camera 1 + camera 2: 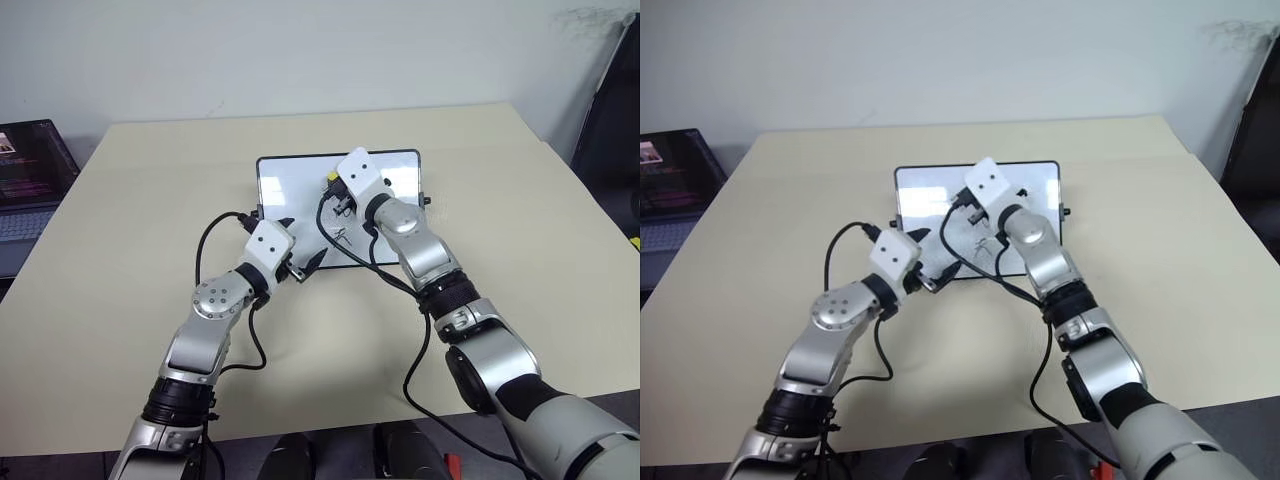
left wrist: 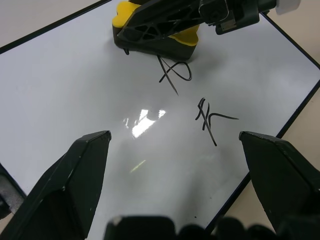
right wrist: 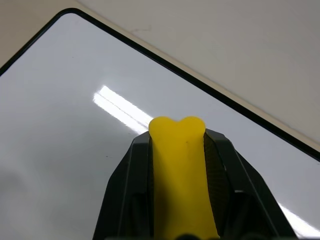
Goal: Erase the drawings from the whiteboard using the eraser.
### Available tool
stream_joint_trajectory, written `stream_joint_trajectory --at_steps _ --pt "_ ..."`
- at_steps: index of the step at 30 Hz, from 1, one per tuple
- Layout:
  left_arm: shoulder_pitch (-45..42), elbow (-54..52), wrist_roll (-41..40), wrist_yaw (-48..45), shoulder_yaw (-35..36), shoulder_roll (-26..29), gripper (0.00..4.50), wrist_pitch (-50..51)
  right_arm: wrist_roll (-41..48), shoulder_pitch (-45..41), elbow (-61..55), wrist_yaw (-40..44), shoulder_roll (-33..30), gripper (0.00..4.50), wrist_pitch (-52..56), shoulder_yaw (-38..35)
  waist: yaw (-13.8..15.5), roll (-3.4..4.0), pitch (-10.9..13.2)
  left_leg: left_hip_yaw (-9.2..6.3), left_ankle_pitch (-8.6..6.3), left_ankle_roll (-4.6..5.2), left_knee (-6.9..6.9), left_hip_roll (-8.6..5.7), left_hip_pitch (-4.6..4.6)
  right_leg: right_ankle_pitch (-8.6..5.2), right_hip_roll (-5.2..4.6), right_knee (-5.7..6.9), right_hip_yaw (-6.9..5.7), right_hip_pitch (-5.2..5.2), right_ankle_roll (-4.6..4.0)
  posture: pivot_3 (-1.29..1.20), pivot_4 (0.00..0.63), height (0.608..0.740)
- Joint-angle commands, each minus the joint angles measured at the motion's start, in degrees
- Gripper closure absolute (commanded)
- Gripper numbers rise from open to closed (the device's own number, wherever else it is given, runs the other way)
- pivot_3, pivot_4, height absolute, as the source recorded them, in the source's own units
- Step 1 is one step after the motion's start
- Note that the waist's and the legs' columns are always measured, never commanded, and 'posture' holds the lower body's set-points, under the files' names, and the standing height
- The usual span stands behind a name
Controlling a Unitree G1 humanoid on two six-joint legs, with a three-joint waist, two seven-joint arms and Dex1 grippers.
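We find the whiteboard [image 1: 290,190] just above the centre of the left eye frame, lying flat on a beige table [image 1: 120,220]: white glossy face, thin black frame, rounded corners, a small black knob on its right edge.

The right gripper [image 2: 150,27] has its black fingers clamped on the eraser [image 3: 181,175], a yellow block with a notched, heart-like tip and a dark underside. In the left wrist frame the eraser sits at upper centre, its dark base on or just above the board surface; we cannot tell contact for certain.

The drawings [image 2: 207,117] we count as two thin black scribbles on the board: one looped stroke directly beside the eraser's base, a second character-like mark lower right of it. Both look unsmeared.

The left gripper [image 2: 185,150] sits at the board's near edge, left of centre in the left eye frame, fingers [image 2: 80,170] well apart, nothing between them.

A laptop [image 1: 30,175] sits at the far left edge.
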Motion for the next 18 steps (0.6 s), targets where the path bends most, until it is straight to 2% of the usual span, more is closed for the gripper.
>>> stream_joint_trajectory --at_steps 1,11,18 --pt "-0.1 -3.2 0.3 0.4 0.6 0.1 0.00 -0.1 0.3 -1.7 -0.8 0.6 0.9 3.43 -0.6 0.3 0.0 0.00 0.0 0.00 0.00 0.00 0.00 0.00 -0.01 0.00 0.00 0.00 0.00 0.00 0.00 0.00 0.150 0.740" --pt "-0.4 -3.4 0.2 0.3 0.5 0.1 0.00 0.3 0.7 1.6 -8.1 2.8 1.6 3.43 2.7 0.9 0.1 0.00 0.0 -0.01 0.00 0.00 -0.01 0.00 -0.02 0.00 0.00 -0.03 -0.01 -0.01 0.00 0.00 0.150 0.740" --pt "-0.8 -2.9 0.2 0.0 0.2 0.0 0.00 0.0 1.0 3.1 -13.8 2.9 -0.5 3.43 5.8 -0.6 0.2 0.00 0.0 -0.03 0.00 0.00 -0.01 0.00 -0.03 0.00 0.00 -0.03 -0.02 -0.01 0.00 0.00 0.150 0.740"
